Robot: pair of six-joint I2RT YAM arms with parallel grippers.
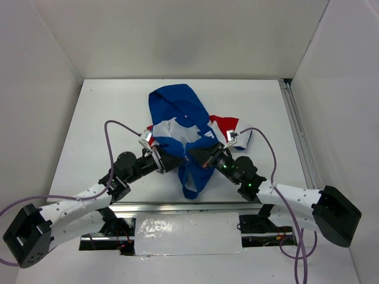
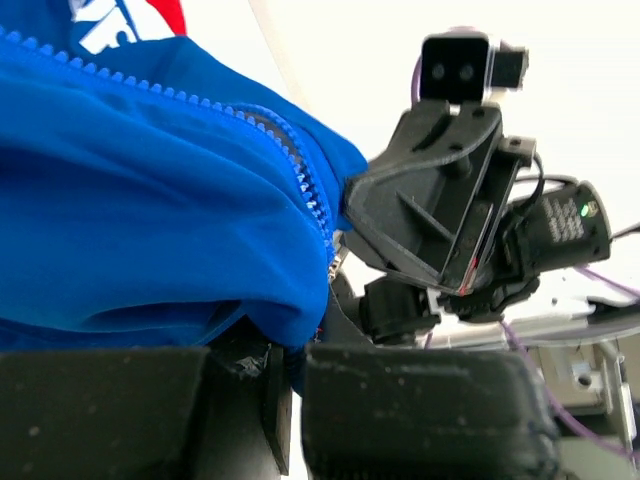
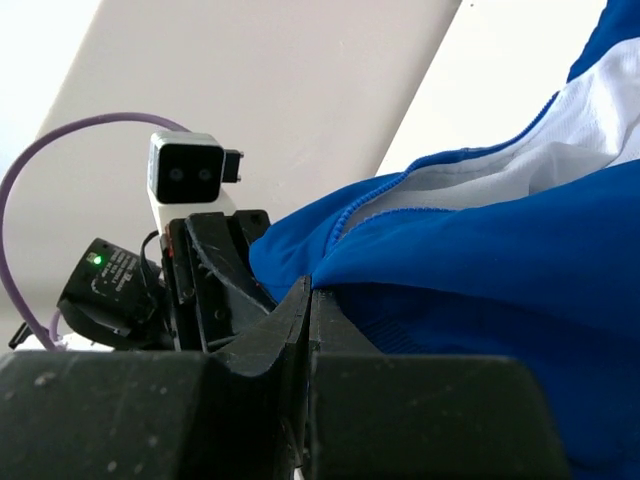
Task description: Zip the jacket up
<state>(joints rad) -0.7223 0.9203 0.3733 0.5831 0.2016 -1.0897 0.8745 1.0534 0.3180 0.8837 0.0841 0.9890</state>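
At the near edge of the table [image 1: 95, 136], the two arms are mounted side by side, each angled inward toward the centre. A purple cable [image 1: 111, 145] is looped above the left arm.

Just beyond, the left gripper [image 1: 168, 161] and the right gripper [image 1: 198, 155] are found close together, tips facing, at the near part of the jacket [image 1: 177, 106].

In the left wrist view, the left fingers [image 2: 400, 410] are seen drawn almost together, and a fold of blue cloth is caught in the narrow gap between them; the jacket is judged to be pinched there. In the right wrist view, the right fingers [image 3: 420, 410] are pressed together, with only a thin slit left. Blue cloth lies against their tips, but whether any is gripped cannot be told.

A row of blue zipper teeth [image 2: 312, 200] runs along the cloth edge and bends down just beside the right gripper's tip. White lettering [image 2: 110, 25] is noted farther along the cloth. A pale lining [image 3: 570, 130] is exposed in the right wrist view.

The jacket lies crumpled at the middle of the table. Its red and white panels [image 1: 228, 124] are toward the right, and a blue section reaches farthest from the arms.
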